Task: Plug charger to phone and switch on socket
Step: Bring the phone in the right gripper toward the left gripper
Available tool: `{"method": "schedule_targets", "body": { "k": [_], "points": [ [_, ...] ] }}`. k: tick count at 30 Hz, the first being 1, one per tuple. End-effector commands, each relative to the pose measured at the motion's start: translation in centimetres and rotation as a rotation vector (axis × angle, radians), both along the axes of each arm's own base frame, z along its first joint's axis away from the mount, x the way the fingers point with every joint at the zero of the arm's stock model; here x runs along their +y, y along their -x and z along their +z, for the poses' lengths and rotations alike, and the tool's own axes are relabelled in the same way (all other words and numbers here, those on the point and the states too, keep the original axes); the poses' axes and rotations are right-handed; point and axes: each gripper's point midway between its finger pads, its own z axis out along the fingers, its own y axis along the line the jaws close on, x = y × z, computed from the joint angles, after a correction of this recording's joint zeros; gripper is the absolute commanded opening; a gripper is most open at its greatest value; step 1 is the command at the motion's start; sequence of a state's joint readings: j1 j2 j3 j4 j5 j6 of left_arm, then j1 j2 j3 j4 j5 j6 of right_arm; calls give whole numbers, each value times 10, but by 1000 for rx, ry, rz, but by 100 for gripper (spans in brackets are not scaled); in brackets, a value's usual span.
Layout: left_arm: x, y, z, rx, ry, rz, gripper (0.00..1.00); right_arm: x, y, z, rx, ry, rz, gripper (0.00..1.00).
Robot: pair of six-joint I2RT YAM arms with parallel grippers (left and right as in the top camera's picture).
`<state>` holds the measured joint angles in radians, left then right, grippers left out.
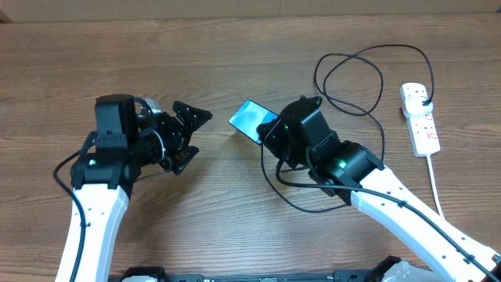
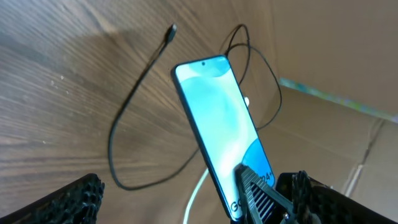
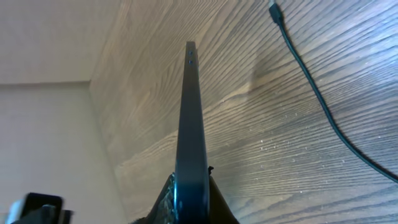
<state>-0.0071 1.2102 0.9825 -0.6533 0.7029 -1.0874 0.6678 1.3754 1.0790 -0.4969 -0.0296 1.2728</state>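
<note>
The right tool was clamped on one end of the phone, holding it tilted up off the worktop with its screen lit. The left tool hovered near it, jaws wide apart and empty. The charger lay in loose loops on the worktop, its plug seated in the power strip at the right and its connector tip lying free. The phone looked stiff, smooth, slippery and breakable, so a firm hold across its edges suited it. The cable looked thin, light and floppy, and would best be gripped just behind the tip, where it could be steered.
</note>
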Motion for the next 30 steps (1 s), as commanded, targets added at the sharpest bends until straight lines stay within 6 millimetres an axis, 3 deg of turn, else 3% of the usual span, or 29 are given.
{"method": "schedule_targets", "body": {
  "k": [1,16,30],
  "points": [
    [-9,-1,-4,51,76,-20,100,-11,-13,25,-35,-63,-65,4],
    [-8,-5,-6,90,99,22,100,15,-3,-20,206,-155,35,4],
    [-5,-7,-8,192,153,128,100,27,8,-15,256,-217,101,4]
  ]
}}
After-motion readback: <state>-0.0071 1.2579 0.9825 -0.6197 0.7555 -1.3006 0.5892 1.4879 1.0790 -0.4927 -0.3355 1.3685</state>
